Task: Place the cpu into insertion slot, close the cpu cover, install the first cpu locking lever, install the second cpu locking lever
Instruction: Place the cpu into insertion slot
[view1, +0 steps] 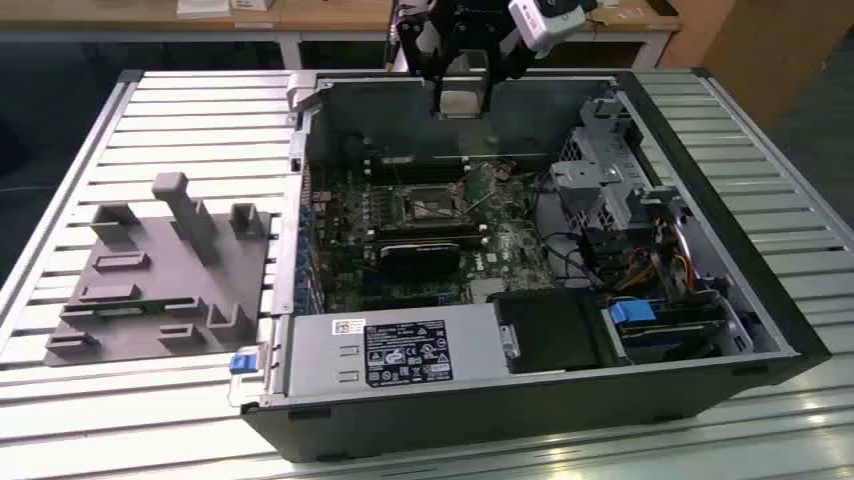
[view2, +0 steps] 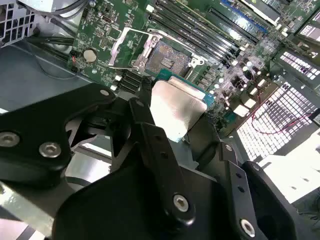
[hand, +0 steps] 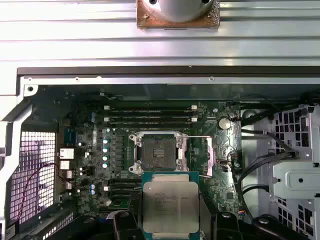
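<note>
My gripper (view1: 462, 85) hangs over the far wall of the open computer case, shut on the cpu (view1: 461, 99), a small square chip with a dull silvery top. In both wrist views the cpu (hand: 170, 202) (view2: 177, 107) sits flat between the black fingers (view2: 150, 135), above the motherboard and apart from it. The insertion slot (hand: 159, 152) (view2: 170, 57) (view1: 424, 206) lies bare with its dark centre showing, a short way beyond the chip. The cpu cover (view2: 145, 52) is swung open beside the slot.
The black case (view1: 534, 420) rests on a slatted metal table (view1: 200, 130). A grey fixture block (view1: 160, 280) lies at the exterior view's left. Inside the case are a power supply (view1: 387, 350), a drive cage (view1: 601, 180), cables (hand: 260, 165) and long memory slots (hand: 150, 114).
</note>
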